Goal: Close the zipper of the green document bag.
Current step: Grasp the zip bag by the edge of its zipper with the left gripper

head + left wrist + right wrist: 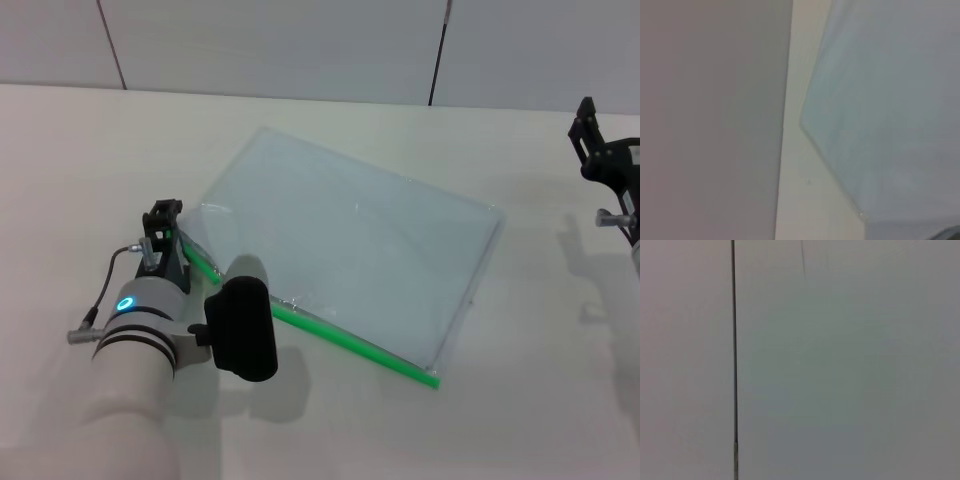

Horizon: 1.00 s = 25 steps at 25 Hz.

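The green document bag [350, 240] lies flat and askew on the table, a pale translucent sheet. Its zipper [340, 340] is the bright green strip along the bag's near edge, running from beside my left gripper to the near right corner. I cannot make out the slider. My left gripper [165, 225] sits at the zipper's left end, low over the table; my own wrist hides part of the strip. The left wrist view shows a rounded corner of the bag [890, 125]. My right gripper [592, 140] is raised at the far right, away from the bag.
The table [520, 400] is cream-coloured and bare around the bag. A grey panelled wall [300, 40] stands behind the table's far edge. The right wrist view shows only that wall and a dark seam [733, 340].
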Each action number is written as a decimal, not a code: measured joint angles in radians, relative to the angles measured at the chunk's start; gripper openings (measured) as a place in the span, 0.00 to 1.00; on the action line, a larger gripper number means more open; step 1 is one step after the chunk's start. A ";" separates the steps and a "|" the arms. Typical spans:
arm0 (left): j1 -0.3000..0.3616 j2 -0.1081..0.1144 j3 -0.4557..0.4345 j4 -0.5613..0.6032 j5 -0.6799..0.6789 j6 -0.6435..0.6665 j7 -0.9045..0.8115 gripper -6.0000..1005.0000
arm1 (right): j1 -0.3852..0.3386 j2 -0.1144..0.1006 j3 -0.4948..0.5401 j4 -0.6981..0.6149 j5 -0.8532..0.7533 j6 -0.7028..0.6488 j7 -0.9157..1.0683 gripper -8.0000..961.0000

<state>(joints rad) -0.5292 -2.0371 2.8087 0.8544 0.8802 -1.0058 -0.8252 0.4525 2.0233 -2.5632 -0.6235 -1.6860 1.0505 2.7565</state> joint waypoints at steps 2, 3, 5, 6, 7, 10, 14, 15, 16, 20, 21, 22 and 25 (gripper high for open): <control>0.000 0.000 0.000 0.000 0.000 0.006 0.010 0.48 | 0.000 0.000 -0.002 -0.001 -0.001 0.004 0.000 0.79; 0.000 0.000 0.000 0.000 -0.001 0.007 0.016 0.48 | 0.000 0.000 -0.002 -0.001 -0.001 0.004 0.000 0.79; -0.001 0.000 0.000 0.000 -0.001 0.009 0.024 0.48 | 0.000 0.000 -0.003 -0.001 -0.003 0.004 -0.001 0.79; -0.002 0.000 0.000 0.000 -0.001 0.010 0.027 0.48 | 0.000 0.000 -0.003 -0.001 -0.003 0.004 -0.001 0.79; -0.002 0.000 0.000 0.000 -0.001 0.010 0.030 0.48 | 0.000 0.000 -0.003 -0.001 -0.004 0.004 -0.001 0.79; -0.003 0.000 0.000 0.000 0.002 0.010 0.033 0.48 | 0.000 0.000 -0.003 -0.001 -0.005 0.005 -0.001 0.79; -0.004 -0.001 0.000 0.000 0.009 0.010 0.035 0.48 | 0.000 0.000 -0.004 -0.001 -0.007 0.005 -0.001 0.79; -0.005 -0.001 0.000 0.000 0.010 0.010 0.035 0.48 | 0.000 0.000 -0.004 -0.001 -0.007 0.005 -0.001 0.79; -0.006 -0.001 0.001 0.000 0.011 0.010 0.036 0.48 | 0.000 0.000 -0.004 -0.001 -0.007 0.005 -0.001 0.79; -0.013 -0.001 0.012 0.000 0.008 0.010 0.036 0.48 | 0.001 0.000 -0.005 -0.001 -0.008 0.005 -0.002 0.79; -0.015 -0.001 0.015 0.000 0.007 0.010 0.037 0.48 | 0.001 0.000 -0.005 -0.002 -0.008 0.005 -0.002 0.79; -0.017 -0.001 0.019 0.000 0.006 0.011 0.037 0.48 | 0.000 0.000 -0.005 -0.002 -0.008 0.005 -0.002 0.79; -0.020 -0.001 0.023 0.000 0.004 0.016 0.040 0.48 | 0.000 0.000 -0.005 -0.002 -0.008 0.005 -0.002 0.79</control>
<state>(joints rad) -0.5487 -2.0386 2.8314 0.8544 0.8844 -0.9897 -0.7852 0.4527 2.0233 -2.5679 -0.6259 -1.6935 1.0555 2.7550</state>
